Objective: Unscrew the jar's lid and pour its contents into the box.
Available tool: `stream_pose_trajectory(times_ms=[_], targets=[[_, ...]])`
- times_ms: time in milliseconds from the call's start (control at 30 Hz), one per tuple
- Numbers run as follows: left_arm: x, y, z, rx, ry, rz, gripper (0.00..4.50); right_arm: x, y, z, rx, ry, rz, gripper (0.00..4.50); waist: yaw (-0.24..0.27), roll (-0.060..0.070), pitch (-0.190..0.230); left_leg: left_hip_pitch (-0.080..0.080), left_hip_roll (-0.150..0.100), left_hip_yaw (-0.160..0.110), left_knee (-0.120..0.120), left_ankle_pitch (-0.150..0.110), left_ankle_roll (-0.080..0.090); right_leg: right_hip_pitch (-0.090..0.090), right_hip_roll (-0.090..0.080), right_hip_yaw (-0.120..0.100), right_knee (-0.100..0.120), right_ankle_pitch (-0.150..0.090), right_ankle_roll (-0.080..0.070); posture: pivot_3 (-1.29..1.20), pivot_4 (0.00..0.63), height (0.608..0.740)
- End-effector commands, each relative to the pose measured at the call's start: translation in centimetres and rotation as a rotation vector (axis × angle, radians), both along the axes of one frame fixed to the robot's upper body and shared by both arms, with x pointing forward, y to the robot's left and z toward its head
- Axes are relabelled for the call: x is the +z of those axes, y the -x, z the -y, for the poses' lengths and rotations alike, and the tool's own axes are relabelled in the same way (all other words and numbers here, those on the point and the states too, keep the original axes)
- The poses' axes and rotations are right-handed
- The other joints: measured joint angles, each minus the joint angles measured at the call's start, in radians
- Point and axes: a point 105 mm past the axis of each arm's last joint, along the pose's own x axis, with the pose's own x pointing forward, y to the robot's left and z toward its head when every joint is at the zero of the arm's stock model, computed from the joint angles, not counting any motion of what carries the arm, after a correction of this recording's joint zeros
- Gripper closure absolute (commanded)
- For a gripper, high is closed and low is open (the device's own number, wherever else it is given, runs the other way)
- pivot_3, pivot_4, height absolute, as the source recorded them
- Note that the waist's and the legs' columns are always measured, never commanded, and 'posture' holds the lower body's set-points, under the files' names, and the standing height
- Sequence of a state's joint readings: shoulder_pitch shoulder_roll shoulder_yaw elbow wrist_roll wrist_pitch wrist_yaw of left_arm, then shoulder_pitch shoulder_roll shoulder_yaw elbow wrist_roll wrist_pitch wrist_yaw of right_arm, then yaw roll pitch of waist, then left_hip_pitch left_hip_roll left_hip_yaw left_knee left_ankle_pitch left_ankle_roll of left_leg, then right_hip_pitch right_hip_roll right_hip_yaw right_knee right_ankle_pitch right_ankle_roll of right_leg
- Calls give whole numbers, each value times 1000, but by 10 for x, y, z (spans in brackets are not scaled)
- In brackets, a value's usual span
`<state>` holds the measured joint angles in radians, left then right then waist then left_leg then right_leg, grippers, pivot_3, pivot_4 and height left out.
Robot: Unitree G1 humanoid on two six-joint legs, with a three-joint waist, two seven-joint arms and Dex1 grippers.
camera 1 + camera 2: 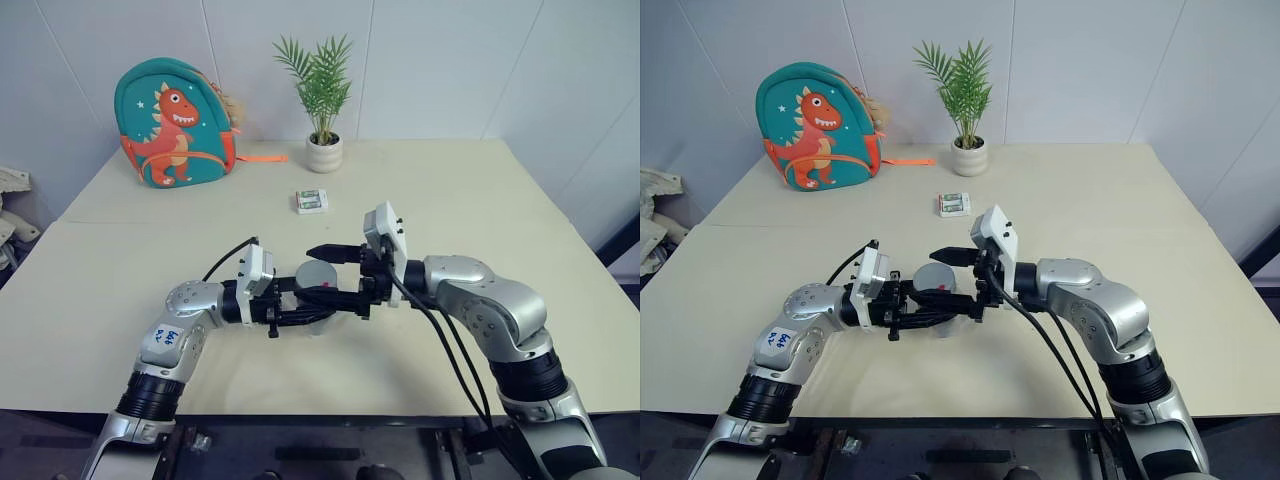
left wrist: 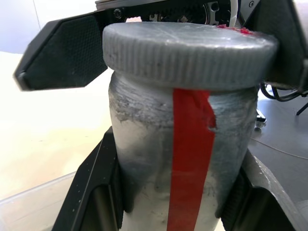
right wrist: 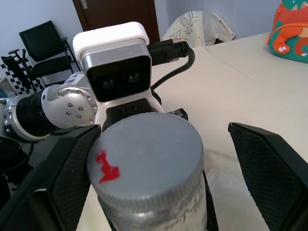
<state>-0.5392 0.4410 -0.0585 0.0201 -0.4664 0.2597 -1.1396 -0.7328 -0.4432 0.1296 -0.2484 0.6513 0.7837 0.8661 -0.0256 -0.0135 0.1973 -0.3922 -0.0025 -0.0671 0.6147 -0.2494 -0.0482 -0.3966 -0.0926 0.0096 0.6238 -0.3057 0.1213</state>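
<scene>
My left gripper (image 1: 322,302) is shut on the body of the jar (image 2: 159,144) and holds it upright just above the table, in front of me. The jar's wall is cloudy with a red strip down its side, so the contents cannot be seen. Its grey ribbed lid (image 3: 144,149), which carries a small red mark, sits on top. My right gripper (image 1: 938,276) comes in level from the right and stands open astride the lid. One finger (image 3: 62,173) is close against the lid's edge and the other is well apart. A clear rim of the box (image 2: 33,195) shows low beside the jar.
At the back of the cream table (image 1: 480,230) are a teal dinosaur backpack (image 1: 175,125) on the left and a potted plant (image 1: 323,105) in the middle. A small white packet (image 1: 312,201) lies between the plant and my grippers.
</scene>
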Motion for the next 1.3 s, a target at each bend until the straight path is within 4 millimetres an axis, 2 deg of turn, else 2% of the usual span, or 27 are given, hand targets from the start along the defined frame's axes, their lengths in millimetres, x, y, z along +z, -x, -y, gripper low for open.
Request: stream_pose_trajectory(times_ms=[33, 100, 267, 433, 500, 567, 700, 967, 1300], targets=[[9, 5, 0, -21, 14, 43, 2530, 11, -9, 29, -86, -32, 41, 29, 1, 0, 0, 0, 0, 0, 0, 0, 0, 0, 0, 0, 0, 0, 0, 0, 150, 740], [8, 5, 0, -20, 16, 41, 2530, 6, -15, 43, -135, -27, 23, 29, 1, 0, 0, 0, 0, 0, 0, 0, 0, 0, 0, 0, 0, 0, 0, 0, 150, 740], [8, 4, 0, -19, 19, 37, 2530, 2, -23, 65, -206, -40, 1, 29, 1, 0, 0, 0, 0, 0, 0, 0, 0, 0, 0, 0, 0, 0, 0, 0, 150, 740], [8, 4, 0, -20, 18, 36, 2530, 3, -22, 75, -224, -52, -7, 29, -2, 0, 0, 0, 0, 0, 0, 0, 0, 0, 1, 0, 0, 0, 0, 0, 150, 740], [8, 3, -1, -17, 18, 37, 2530, 5, -17, 76, -196, -59, -8, 29, 1, 0, 0, 0, 0, 0, 0, 0, 0, 0, 0, 0, 0, 0, 0, 0, 150, 740], [8, 3, -1, -15, 16, 37, 2530, 8, -9, 71, -151, -63, -7, 29, 1, 0, 0, 0, 0, 0, 0, 0, 0, 0, 0, 0, 0, 0, 0, 0, 150, 740], [8, 2, -1, -12, 16, 39, 2530, 13, 5, 48, -61, -66, 4, 29, -2, 0, 0, 0, 0, 0, 0, 0, 0, 0, 0, 0, 0, 0, 0, 0, 150, 740], [8, 2, -1, -9, 18, 39, 2530, 15, 8, 10, -24, -42, 10, 29, 1, 0, 0, 1, 0, 0, 0, 1, 0, 0, 0, 0, 1, 0, 0, 0, 150, 740], [10, 2, 0, -10, 22, 38, 2530, 14, 6, -9, 7, -20, 22, 29, 0, 0, 0, 0, 0, 0, 0, 1, 0, 0, 0, 0, 1, 0, 0, 0, 150, 740]])
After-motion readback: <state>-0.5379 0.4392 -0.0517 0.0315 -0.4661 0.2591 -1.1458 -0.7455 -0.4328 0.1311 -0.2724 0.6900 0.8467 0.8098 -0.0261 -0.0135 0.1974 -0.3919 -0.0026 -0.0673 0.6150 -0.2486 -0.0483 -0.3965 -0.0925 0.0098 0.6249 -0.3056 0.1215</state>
